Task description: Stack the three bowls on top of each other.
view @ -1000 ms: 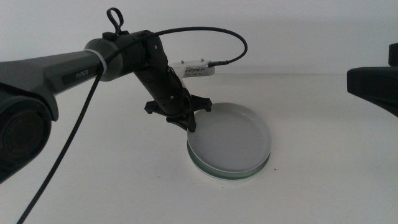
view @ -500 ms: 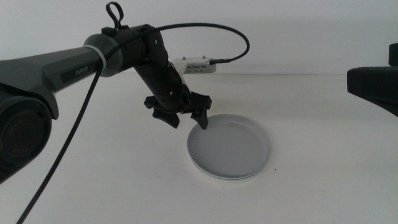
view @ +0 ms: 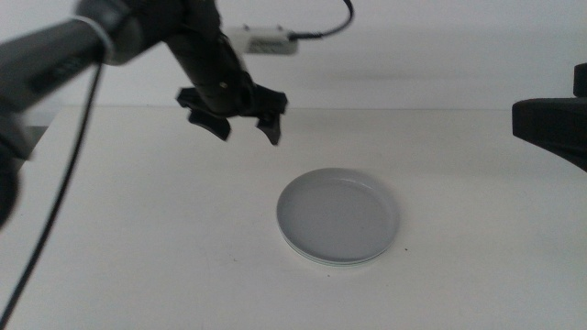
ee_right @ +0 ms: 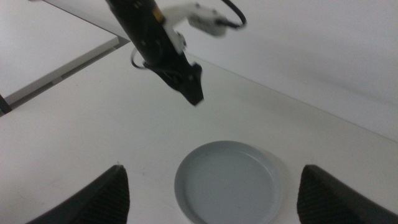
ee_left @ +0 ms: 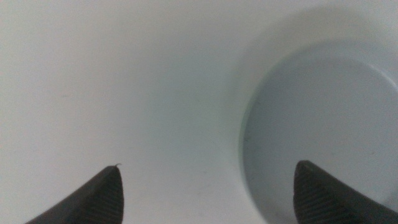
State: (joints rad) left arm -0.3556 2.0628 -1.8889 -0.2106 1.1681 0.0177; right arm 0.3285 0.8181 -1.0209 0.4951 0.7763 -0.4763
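The bowls (view: 338, 218) are seen nested in 1 stack on the white counter (view: 138, 238), near its middle. The grey-blue bowl (view: 337, 213) lies on top, level and facing up; beneath it only thin pale rims of the lower bowls are seen along the near edge, a faint green tint among them. In the right wrist view the stack (ee_right: 227, 184) is seen as a single round dish.

The left gripper (view: 244, 127) is held in the air behind and to the left of the stack, well apart from it, its fingers (view: 270, 129) spread wide with nothing between them. The stack is also seen beside them in the left wrist view (ee_left: 323, 124).

The right gripper (ee_right: 214, 186) is held high and well to the right of the stack, its fingers (ee_right: 102, 199) spread and empty.
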